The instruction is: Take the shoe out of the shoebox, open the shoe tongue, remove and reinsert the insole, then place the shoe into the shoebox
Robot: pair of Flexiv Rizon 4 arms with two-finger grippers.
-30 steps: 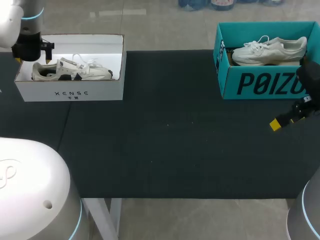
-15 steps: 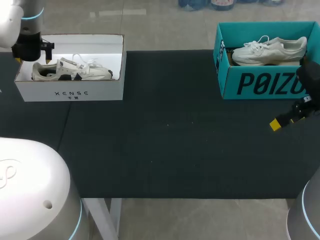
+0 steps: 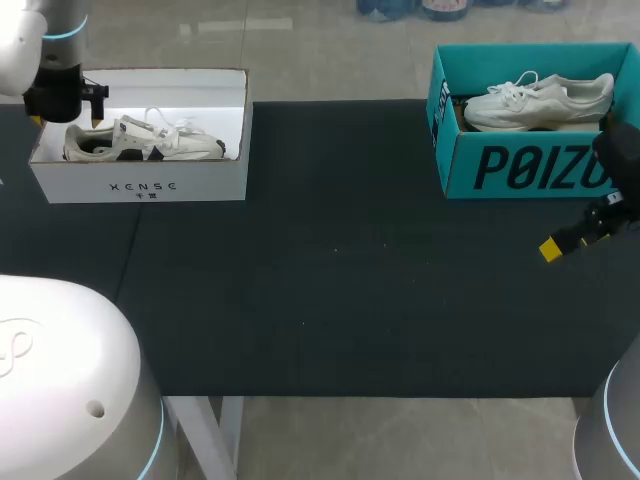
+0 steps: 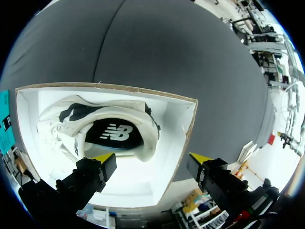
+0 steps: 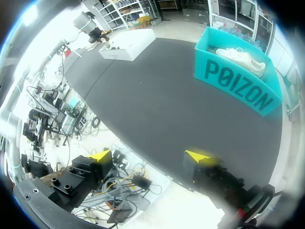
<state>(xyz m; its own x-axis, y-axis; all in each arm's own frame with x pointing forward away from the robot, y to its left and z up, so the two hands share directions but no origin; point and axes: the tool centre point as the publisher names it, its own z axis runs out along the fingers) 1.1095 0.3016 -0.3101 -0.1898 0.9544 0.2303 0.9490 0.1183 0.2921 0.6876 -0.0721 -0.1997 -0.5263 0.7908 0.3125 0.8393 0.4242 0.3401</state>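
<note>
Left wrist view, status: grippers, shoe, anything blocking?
Left gripper open above white shoebox end. Right gripper open, empty. Shoe in box, untouched. No obstruction seen.

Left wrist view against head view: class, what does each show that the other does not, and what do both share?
Only the left wrist view: the white mark on the dark insole, and the left gripper with its two yellow tips wide apart. Only the head view: the white shoe in the teal shoebox, and the right gripper in front of it. Both: the white-and-black shoe in the white shoebox, on the dark mat.
</note>
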